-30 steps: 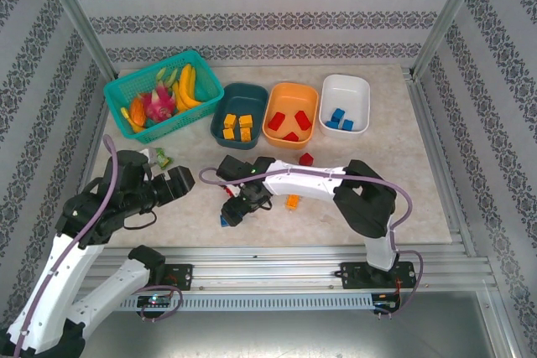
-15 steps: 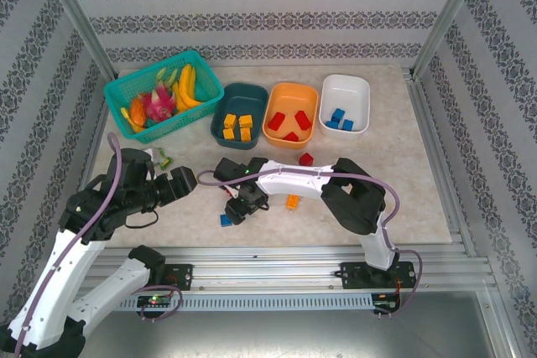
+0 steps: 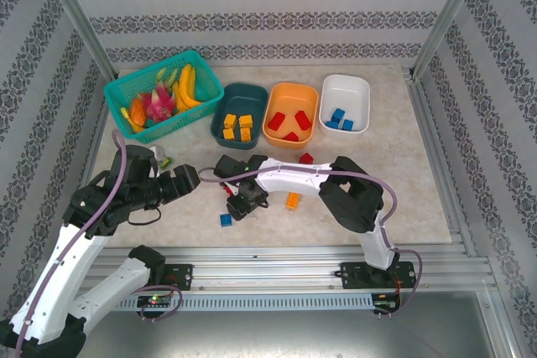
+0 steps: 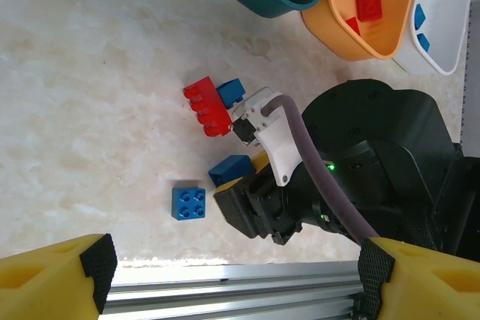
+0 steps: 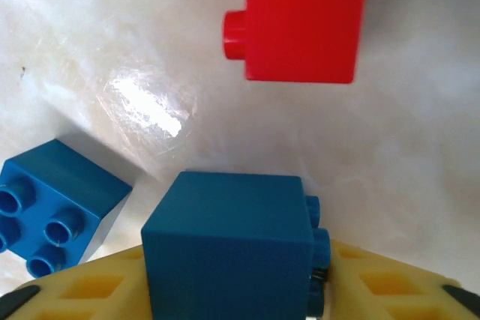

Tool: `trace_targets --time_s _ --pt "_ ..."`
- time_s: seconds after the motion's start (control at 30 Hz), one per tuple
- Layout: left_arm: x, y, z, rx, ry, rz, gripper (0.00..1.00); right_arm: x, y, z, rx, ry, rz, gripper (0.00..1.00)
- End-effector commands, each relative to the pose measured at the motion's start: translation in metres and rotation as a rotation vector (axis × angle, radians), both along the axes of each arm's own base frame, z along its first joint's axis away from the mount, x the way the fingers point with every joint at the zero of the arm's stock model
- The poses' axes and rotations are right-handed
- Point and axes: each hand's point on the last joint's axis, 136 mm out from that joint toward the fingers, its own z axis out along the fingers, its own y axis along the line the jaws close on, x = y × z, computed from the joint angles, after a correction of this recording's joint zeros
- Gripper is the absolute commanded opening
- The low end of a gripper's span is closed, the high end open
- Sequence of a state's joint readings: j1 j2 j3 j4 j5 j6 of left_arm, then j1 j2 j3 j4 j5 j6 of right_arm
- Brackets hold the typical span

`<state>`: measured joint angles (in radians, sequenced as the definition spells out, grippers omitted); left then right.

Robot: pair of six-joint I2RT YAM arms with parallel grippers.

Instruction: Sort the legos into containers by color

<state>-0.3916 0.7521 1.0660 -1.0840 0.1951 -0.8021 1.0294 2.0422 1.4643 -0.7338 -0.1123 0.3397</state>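
From where I stand, the right gripper (image 3: 242, 204) is stretched across to the left half of the bench (image 3: 403, 182), low over a small cluster of loose pieces. Its yellow fingers (image 5: 375, 282) are on either side of a blue studded plastic brick (image 5: 229, 249), and it is still closing on that brick. I cannot tell whether the brick has left the surface yet. One finger is at its studded face, the other at the face opposite.

A second blue brick (image 5: 56, 207) lies studs-up just beside it, and a red studded brick (image 5: 300, 20) lies a little beyond. Both are loose on the bench, along with an orange-yellow brick (image 3: 293, 200) and another red brick (image 3: 306, 158).

At the far edge stand the three targets. The white rounded plastic tub (image 3: 362, 90) already holds blue pieces, the orange rounded plastic tub (image 3: 273, 133) holds red ones, and the dark teal rounded plastic tub (image 3: 220, 129) holds orange-yellow ones. By that pattern, I judge the brick between the fingers belongs in the white tub.

The left gripper (image 3: 191, 179) hangs just beside the cluster with its fingers spread wide and nothing between them, likely kept clear of the working arm. The teal mesh basket of toy fruit (image 3: 117, 94) stands apart at the far left.
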Motion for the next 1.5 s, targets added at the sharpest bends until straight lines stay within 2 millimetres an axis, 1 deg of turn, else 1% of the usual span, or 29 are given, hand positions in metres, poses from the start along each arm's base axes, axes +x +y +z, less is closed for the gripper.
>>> trace_targets --time_s 0.0,0.1,0.2,0.23,0.3,0.4,0.43,0.5,0.6,0.67,0.73,0.8,0.9,1.0,1.1,1.17,1.23,1.27,1.37,1.47 --pt "0.006 -0.008 0.005 -0.041 -0.021 -0.004 0.86 0.008 -0.001 0.004 -0.005 -0.017 -0.012 0.43" --pt "0.009 -0.013 0.006 -0.059 -0.028 -0.02 0.86 0.013 -0.006 0.019 0.009 -0.041 -0.032 0.37" --pt "0.021 -0.031 0.016 -0.112 -0.054 -0.085 0.86 0.028 -0.026 0.047 0.029 -0.088 -0.091 0.36" --pt "0.027 -0.04 0.023 -0.133 -0.071 -0.117 0.87 0.037 -0.037 0.061 0.04 -0.111 -0.125 0.35" --pt "0.039 -0.056 0.034 -0.152 -0.093 -0.176 0.87 0.053 -0.06 0.083 0.061 -0.156 -0.192 0.34" --pt "0.062 -0.083 0.051 -0.164 -0.135 -0.248 0.87 0.083 -0.109 0.115 0.084 -0.214 -0.321 0.33" --pt "0.069 -0.09 0.055 -0.17 -0.145 -0.262 0.87 0.093 -0.123 0.122 0.09 -0.227 -0.36 0.33" --pt "0.085 -0.111 0.058 -0.183 -0.158 -0.291 0.87 0.117 -0.159 0.138 0.114 -0.256 -0.465 0.33" --pt "0.108 -0.141 0.055 -0.199 -0.162 -0.325 0.87 0.155 -0.206 0.149 0.14 -0.276 -0.617 0.33" --pt "0.123 -0.161 0.053 -0.207 -0.166 -0.345 0.87 0.181 -0.234 0.151 0.142 -0.285 -0.719 0.33" --pt "0.137 -0.18 0.055 -0.211 -0.182 -0.363 0.87 0.206 -0.259 0.147 0.143 -0.288 -0.819 0.33" --pt "0.152 -0.198 0.052 -0.206 -0.186 -0.387 0.88 0.232 -0.282 0.139 0.154 -0.285 -0.924 0.33" --pt "0.173 -0.217 0.045 -0.196 -0.182 -0.4 0.88 0.269 -0.304 0.127 0.161 -0.285 -1.009 0.33" --pt "0.191 -0.229 0.04 -0.187 -0.186 -0.401 0.88 0.302 -0.318 0.109 0.15 -0.278 -1.028 0.33" --pt "0.204 -0.236 0.041 -0.172 -0.19 -0.396 0.87 0.329 -0.332 0.094 0.136 -0.269 -1.036 0.34" --pt "0.211 -0.238 0.042 -0.161 -0.193 -0.39 0.87 0.344 -0.337 0.087 0.145 -0.264 -1.026 0.34" --pt "0.215 -0.239 0.045 -0.151 -0.199 -0.382 0.88 0.354 -0.339 0.078 0.141 -0.241 -1.011 0.35" --pt "0.217 -0.239 0.045 -0.147 -0.202 -0.378 0.88 0.357 -0.341 0.07 0.14 -0.218 -1.012 0.35" --pt "0.221 -0.239 0.045 -0.146 -0.201 -0.363 0.88 0.363 -0.344 0.05 0.139 -0.177 -1.02 0.36" --pt "0.223 -0.239 0.043 -0.141 -0.199 -0.355 0.88 0.365 -0.336 0.036 0.158 -0.13 -1.001 0.39"
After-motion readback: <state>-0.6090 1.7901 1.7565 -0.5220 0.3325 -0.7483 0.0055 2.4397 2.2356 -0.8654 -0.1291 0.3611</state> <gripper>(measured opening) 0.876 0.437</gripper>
